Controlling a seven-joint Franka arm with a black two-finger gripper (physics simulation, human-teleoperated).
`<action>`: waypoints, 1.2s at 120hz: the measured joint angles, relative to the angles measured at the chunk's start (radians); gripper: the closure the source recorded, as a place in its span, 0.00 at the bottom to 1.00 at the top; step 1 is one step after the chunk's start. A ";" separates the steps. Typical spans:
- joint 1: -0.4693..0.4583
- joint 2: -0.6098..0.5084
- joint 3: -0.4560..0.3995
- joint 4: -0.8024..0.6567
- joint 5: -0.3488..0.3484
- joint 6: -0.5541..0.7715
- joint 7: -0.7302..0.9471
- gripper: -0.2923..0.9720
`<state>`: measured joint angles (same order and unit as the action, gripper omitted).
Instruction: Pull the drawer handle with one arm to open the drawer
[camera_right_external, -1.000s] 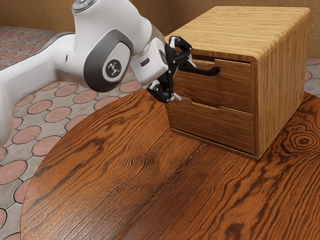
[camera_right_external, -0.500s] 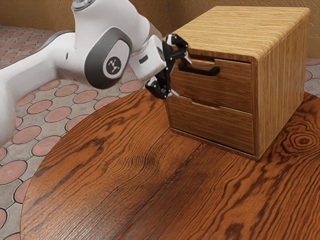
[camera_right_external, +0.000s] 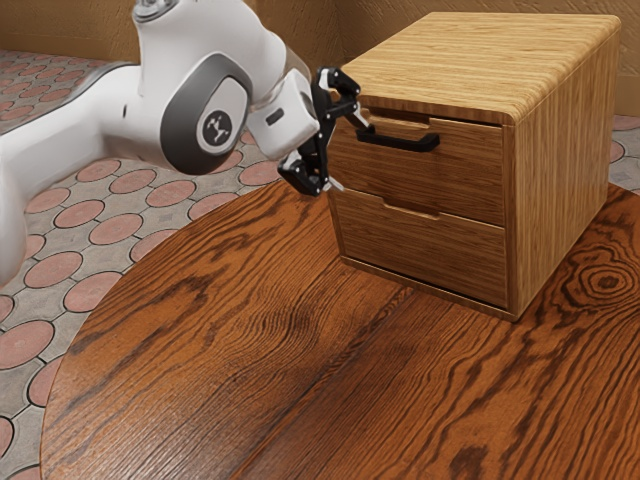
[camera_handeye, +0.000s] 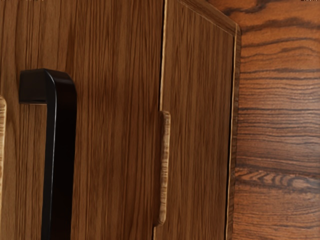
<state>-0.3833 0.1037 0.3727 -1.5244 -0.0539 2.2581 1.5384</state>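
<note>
A home-like room, shown by terracotta-tiled floor (camera_right_external: 60, 270) and wooden table (camera_right_external: 300, 380).

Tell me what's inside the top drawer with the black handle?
Nothing inside shows. The drawer hides its contents behind its wooden front; only that front and the handle are visible.

White robot arm (camera_right_external: 180, 110) reaches in from the exterior view's left. Its black gripper (camera_right_external: 342, 142), fingers (camera_right_external: 338, 88) spread apart, sits at the arm-side end of the black handle (camera_right_external: 400, 141) on the upper drawer (camera_right_external: 430, 172) of a wooden cabinet (camera_right_external: 500, 60) standing on a dark round table (camera_right_external: 300, 380).
</note>
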 joint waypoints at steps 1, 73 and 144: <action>0.000 0.000 0.000 0.000 0.000 0.000 0.000 0.23; 0.003 0.022 0.000 0.009 -0.013 0.000 -0.005 0.23; 0.007 0.127 -0.001 0.111 -0.039 -0.003 -0.006 0.23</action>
<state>-0.3764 0.2303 0.3720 -1.4137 -0.0933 2.2549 1.5325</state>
